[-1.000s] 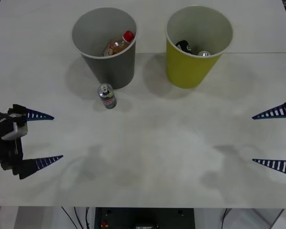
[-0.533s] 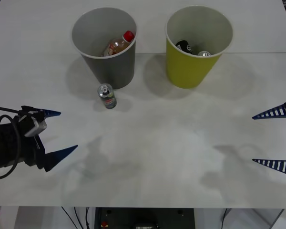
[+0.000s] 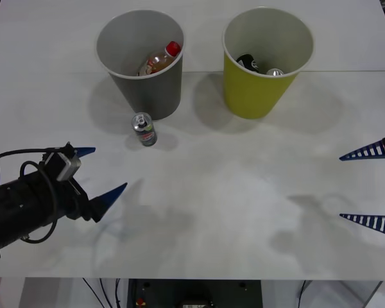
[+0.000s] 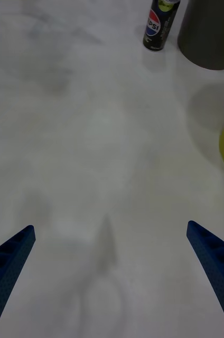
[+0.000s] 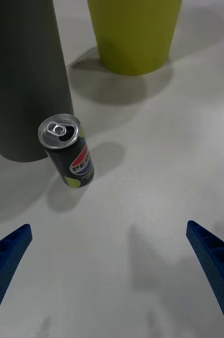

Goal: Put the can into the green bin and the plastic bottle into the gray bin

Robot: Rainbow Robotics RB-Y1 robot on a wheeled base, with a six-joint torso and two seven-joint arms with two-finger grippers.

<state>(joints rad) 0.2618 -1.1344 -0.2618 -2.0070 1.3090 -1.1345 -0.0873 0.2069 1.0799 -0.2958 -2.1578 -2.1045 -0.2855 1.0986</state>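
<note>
A small dark can (image 3: 144, 129) (image 5: 68, 151) (image 4: 160, 24) with a silver top stands upright on the white table, just in front of the gray bin (image 3: 141, 61) (image 5: 22, 79) (image 4: 210, 31). A plastic bottle (image 3: 159, 60) with a red cap leans inside the gray bin. The green bin (image 3: 267, 61) (image 5: 133, 34) stands to its right and holds other cans. My left gripper (image 3: 100, 172) (image 5: 112, 274) is open, low at the table's left, pointing toward the can and a short way from it. At the right edge my right gripper (image 3: 367, 187) (image 4: 112, 274) hangs open with nothing in it.
The white table (image 3: 231, 192) spreads bare between the two grippers and in front of the bins. A black cable (image 3: 13, 160) loops over the left arm. The table's front edge runs along the bottom of the front view.
My left arm has swung inward and forward from the table's left edge toward the can, fingers still open. The right gripper, the can and both bins have not moved.
</note>
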